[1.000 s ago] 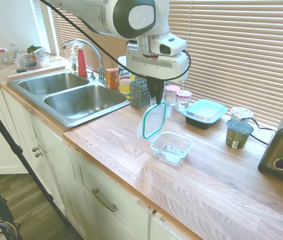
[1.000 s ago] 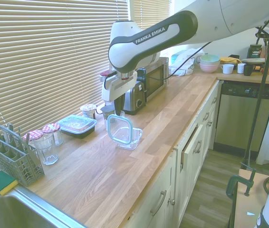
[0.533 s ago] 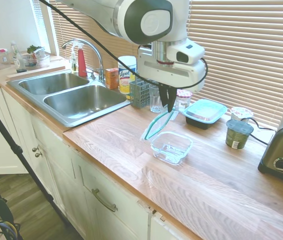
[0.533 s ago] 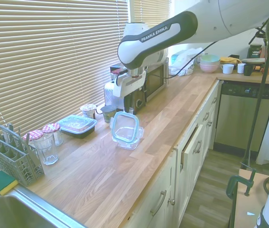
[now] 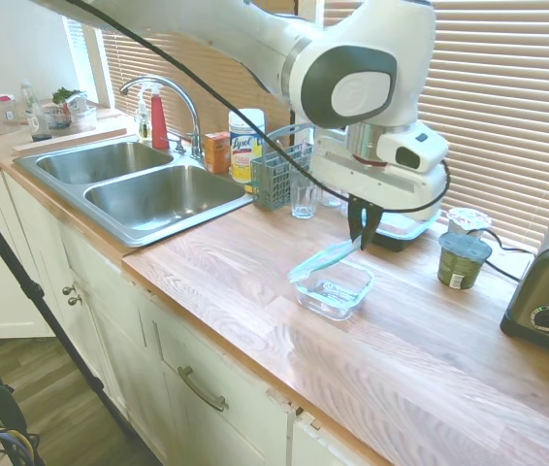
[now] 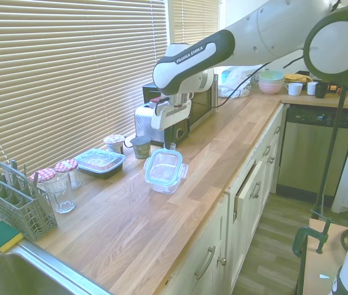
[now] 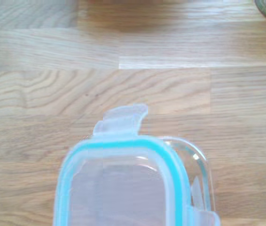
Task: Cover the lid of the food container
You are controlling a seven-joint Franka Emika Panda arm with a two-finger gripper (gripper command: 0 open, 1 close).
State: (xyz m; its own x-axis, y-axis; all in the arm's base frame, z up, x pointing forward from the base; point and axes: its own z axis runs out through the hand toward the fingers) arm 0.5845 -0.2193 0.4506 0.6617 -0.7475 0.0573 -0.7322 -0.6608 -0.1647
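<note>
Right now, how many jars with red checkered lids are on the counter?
2. The jars stand side by side by the blinds, between the grey cutlery caddy and the black tray: one jar, the other jar. The arm hides both in the first exterior view.

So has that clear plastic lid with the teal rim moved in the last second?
Yes. The clear, teal-rimmed plastic lid, held in the gripper, has swung from beside the small clear glass dish to over it, tipping from nearly upright to almost flat.

Lid tips flat over the dish
The gripper (image 5: 363,231) swings right in frame; the lid (image 5: 325,259) goes from upright to nearly level above the food container (image 5: 334,288).
</note>
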